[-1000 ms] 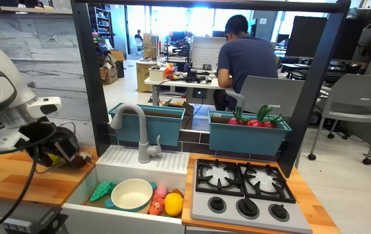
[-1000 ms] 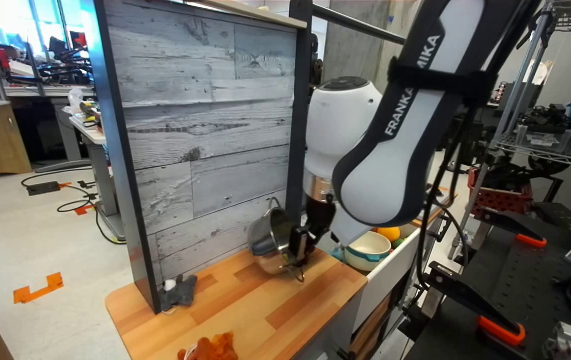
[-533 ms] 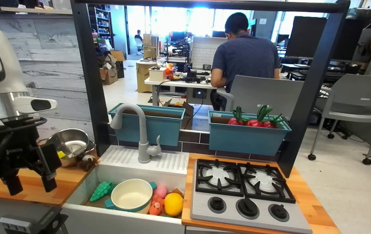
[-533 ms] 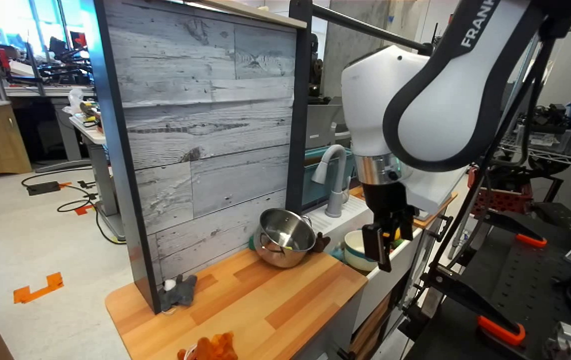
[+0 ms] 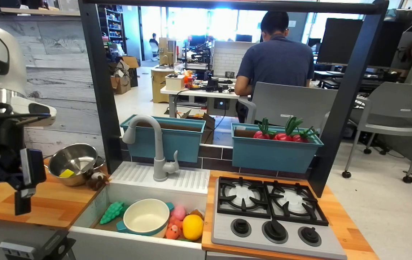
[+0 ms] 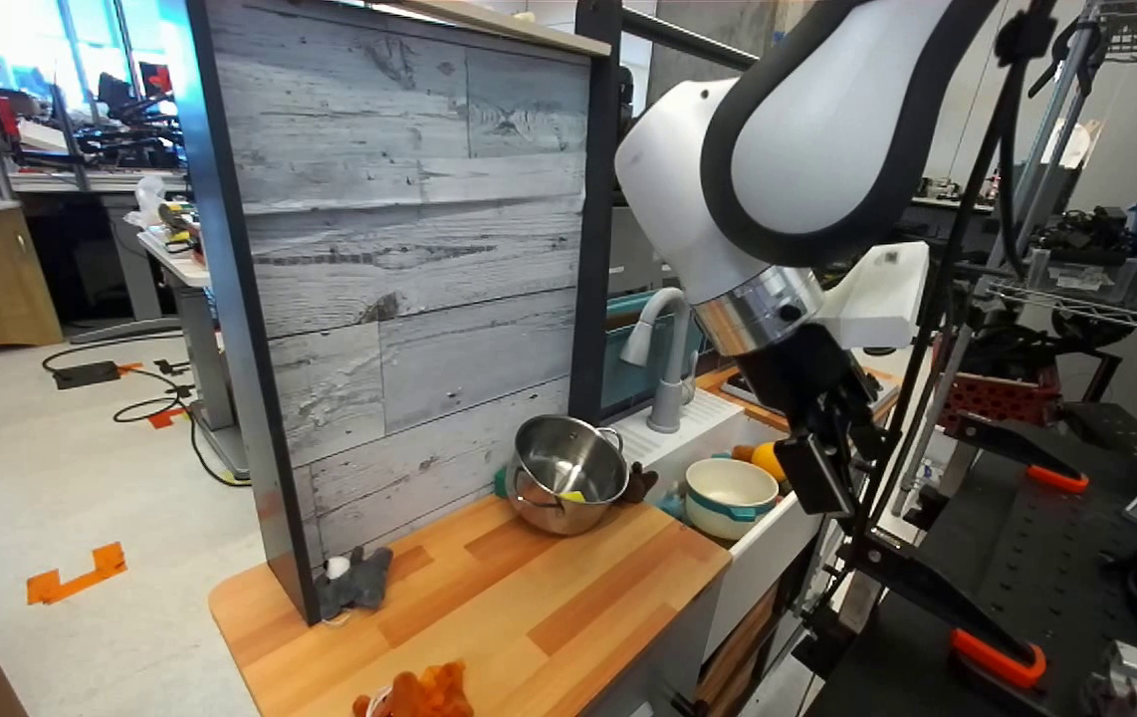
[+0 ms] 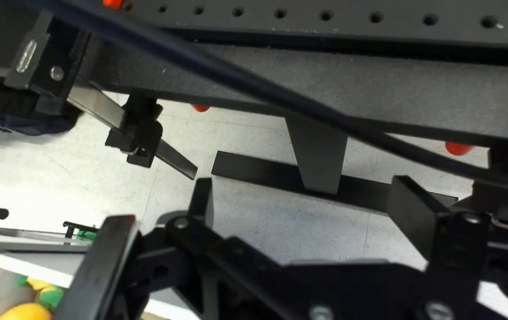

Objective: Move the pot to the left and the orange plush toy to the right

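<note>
Nearest is the gripper (image 7: 305, 202), its fingers spread wide, with only floor (image 7: 276, 231) and a black stand (image 7: 318, 155) showing between them; it holds nothing and hangs out past the front of the white sink (image 5: 119, 245). A second ago it was at the silver pot (image 6: 568, 468), which was tilted; now it has pulled well away. Farther in, the orange plush toy (image 6: 424, 694) lies unmoved on the wooden table (image 6: 489, 607), partly out of view. Deeper still, by the grey panel (image 6: 409, 299), the pot has settled upright with a yellow piece (image 6: 571, 495) inside and a brown plush (image 6: 640, 483) just beside it. So the pot is free of the gripper and stable, yet in an exterior view it stands to the right of the toy; I judge neither move finished, and either thing could be picked next.
</note>
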{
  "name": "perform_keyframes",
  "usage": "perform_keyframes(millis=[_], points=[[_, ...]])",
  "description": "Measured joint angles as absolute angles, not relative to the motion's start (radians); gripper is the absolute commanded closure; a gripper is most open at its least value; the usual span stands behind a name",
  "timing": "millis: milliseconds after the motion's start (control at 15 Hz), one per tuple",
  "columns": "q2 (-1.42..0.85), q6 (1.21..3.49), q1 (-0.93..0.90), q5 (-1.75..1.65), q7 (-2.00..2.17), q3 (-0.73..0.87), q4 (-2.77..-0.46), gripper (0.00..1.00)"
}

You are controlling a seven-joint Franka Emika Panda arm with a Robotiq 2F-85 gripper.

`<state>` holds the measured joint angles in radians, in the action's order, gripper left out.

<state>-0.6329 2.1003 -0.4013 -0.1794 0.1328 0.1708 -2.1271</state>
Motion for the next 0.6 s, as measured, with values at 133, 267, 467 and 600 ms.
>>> perform_keyframes(millis=[133, 267, 467, 600], points=[[-0.636, 2.103, -0.361, -0.245, 0.107, 0.12, -2.095, 0.0], [-0.644, 2.103, -0.331, -0.279, 0.059, 0.068, -2.048, 0.0], [-0.675, 2.085, -0.312, -0.291, -0.042, -0.011, -1.954, 0.0], [-0.705, 2.024, -0.314, -0.295, -0.112, -0.058, -1.88, 0.0]])
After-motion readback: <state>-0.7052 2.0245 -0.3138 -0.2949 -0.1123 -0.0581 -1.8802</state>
